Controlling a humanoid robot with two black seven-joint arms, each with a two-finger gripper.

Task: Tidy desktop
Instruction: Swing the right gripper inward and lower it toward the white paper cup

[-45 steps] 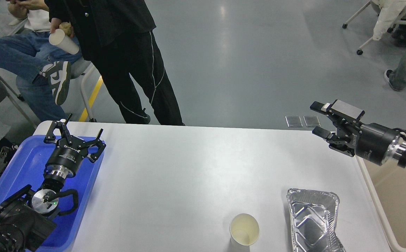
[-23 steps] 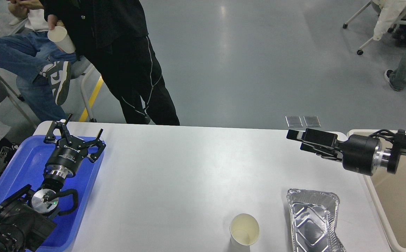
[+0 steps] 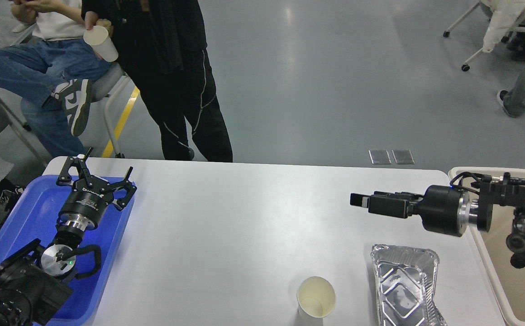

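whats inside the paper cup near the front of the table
The paper cup stands upright on the desktop, and its pale inner wall and bottom show nothing inside. The near inner wall is hidden by the rim.

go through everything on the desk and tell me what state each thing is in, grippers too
Paper cup: upright, empty, standing apart from the foil tray.
Foil tray: empty, crumpled, lying on the desktop.
Blue tray: nothing seen in it, left arm above.
Beige bin: open, inside partly hidden.
Left gripper: open, holding nothing.
Right gripper: seen side-on, cannot tell if open or shut.
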